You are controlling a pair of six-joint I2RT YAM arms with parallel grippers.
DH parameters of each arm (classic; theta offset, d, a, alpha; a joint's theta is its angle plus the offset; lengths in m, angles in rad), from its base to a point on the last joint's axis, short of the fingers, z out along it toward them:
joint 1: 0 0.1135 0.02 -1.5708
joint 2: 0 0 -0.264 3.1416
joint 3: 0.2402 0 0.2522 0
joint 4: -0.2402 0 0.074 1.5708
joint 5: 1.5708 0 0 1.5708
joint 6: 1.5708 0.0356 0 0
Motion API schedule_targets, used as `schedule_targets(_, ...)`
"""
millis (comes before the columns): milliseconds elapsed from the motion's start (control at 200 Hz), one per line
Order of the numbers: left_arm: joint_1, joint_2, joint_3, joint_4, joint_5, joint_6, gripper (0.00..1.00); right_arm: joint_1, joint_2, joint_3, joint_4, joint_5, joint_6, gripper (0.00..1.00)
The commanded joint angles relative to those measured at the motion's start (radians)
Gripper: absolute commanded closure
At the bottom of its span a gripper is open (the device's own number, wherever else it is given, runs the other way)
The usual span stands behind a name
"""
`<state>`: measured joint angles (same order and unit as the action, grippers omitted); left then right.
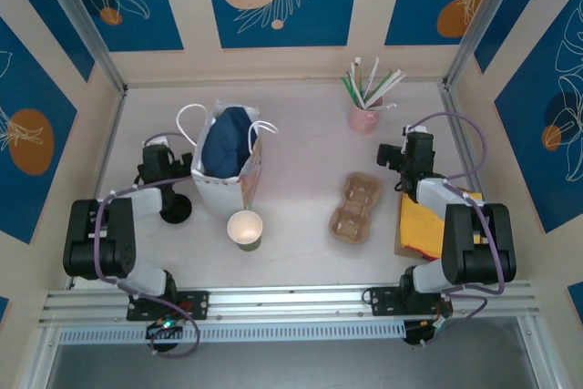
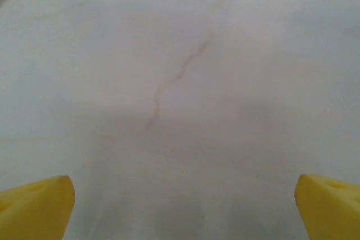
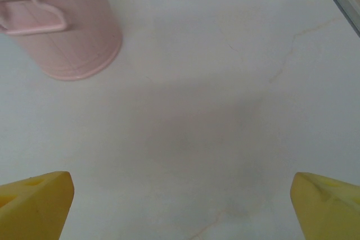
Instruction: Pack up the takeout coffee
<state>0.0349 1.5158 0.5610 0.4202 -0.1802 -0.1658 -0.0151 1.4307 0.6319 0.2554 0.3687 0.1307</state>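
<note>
I cannot tell whether the round black-topped thing (image 1: 176,211) beside my left forearm is the takeout coffee or a loose lid. A cup with no lid (image 1: 245,228), white inside, stands in front of the white gift bag (image 1: 224,187), which holds something navy. My left gripper (image 1: 156,146) hangs left of the bag. In the left wrist view this gripper (image 2: 183,209) is open over bare table, yellow fingertips (image 2: 39,206) wide apart. My right gripper (image 1: 416,140) is at the right, and in its wrist view it (image 3: 181,206) is open and holds nothing.
A pink mug (image 1: 363,118) (image 3: 62,21) full of straws stands at the back right, just ahead-left of my right gripper. A brown cardboard cup carrier (image 1: 355,207) lies in the middle right. Yellow napkins (image 1: 426,223) lie under my right arm.
</note>
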Motion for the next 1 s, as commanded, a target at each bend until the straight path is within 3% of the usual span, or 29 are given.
schedule_targets(0, -0.009, -0.026, -0.048, 0.186, 0.069, 0.074, 0.0, 0.008, -0.006, -0.07, 0.173, -0.074, -0.058, 0.01)
schedule_targets(585, -0.035, -0.033, -0.156, 0.391, 0.192, 0.151, 0.0, 0.021, -0.051, -0.152, 0.266, -0.196, -0.086, 0.01)
schedule_targets(705, -0.051, 0.061, -0.215, 0.607, 0.2, 0.17, 0.0, 0.015, -0.053, -0.155, 0.27, -0.227, -0.088, 0.01)
schedule_targets(760, -0.053, 0.031, -0.209, 0.532, 0.18, 0.166, 0.0, 0.015, -0.055, -0.161, 0.286, -0.23, -0.071, 0.01)
schedule_targets(995, -0.056, 0.047, -0.212, 0.566, 0.171, 0.166, 0.0, 0.015, -0.019, -0.142, 0.315, -0.267, -0.035, 0.01)
